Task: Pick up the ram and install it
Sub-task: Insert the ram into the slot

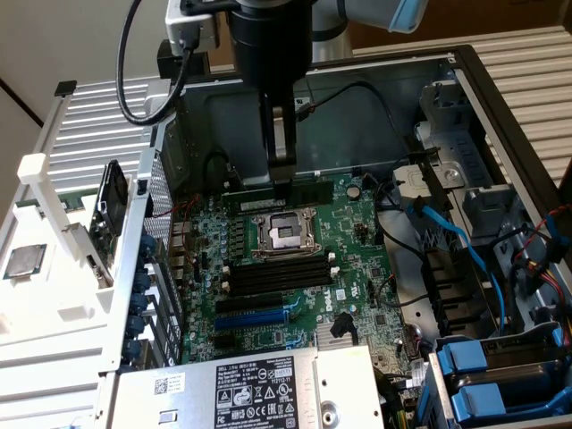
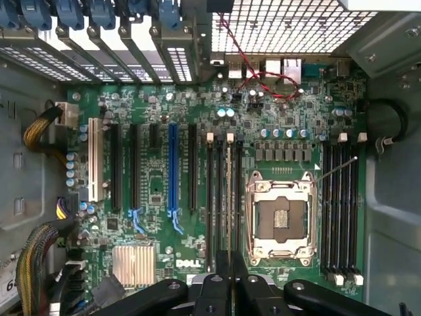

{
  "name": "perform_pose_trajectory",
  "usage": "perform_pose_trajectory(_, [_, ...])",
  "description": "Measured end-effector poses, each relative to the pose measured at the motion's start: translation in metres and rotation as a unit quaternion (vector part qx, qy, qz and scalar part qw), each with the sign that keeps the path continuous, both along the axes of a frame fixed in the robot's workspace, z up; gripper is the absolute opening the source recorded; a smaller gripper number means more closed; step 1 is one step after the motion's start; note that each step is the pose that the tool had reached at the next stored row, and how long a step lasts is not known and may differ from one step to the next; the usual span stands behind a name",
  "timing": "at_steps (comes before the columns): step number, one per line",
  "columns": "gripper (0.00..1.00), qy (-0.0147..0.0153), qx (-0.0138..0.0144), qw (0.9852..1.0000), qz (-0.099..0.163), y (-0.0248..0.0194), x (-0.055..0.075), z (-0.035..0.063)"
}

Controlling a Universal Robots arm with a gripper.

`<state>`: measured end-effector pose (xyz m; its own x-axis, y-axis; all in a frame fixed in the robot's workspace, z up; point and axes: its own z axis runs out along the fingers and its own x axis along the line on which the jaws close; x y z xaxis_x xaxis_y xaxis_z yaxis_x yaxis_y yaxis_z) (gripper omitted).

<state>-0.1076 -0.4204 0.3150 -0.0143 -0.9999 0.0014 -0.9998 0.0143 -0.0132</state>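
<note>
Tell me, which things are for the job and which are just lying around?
For the job: the ram, gripped in the hand; the memory slots below it.
Just lying about: the processor chip; the blue tabs; the silver heatsink.

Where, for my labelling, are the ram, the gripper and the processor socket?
the ram [image 1: 313,193]: exterior view, on its green face beside the fingertips.
the gripper [image 1: 281,179]: exterior view, midway between its fingertips.
the processor socket [image 2: 281,220]: wrist view, on its open middle.
</note>
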Motion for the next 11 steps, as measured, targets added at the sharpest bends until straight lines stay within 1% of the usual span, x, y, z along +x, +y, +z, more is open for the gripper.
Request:
perform_pose_trajectory(6, [0.13,0.0,0.0,1.0,0.0,-0.0021,0.0,-0.011])
perform_pose_trajectory(11, [0.13,0.0,0.0,1.0,0.0,-0.0081,0.0,-0.02])
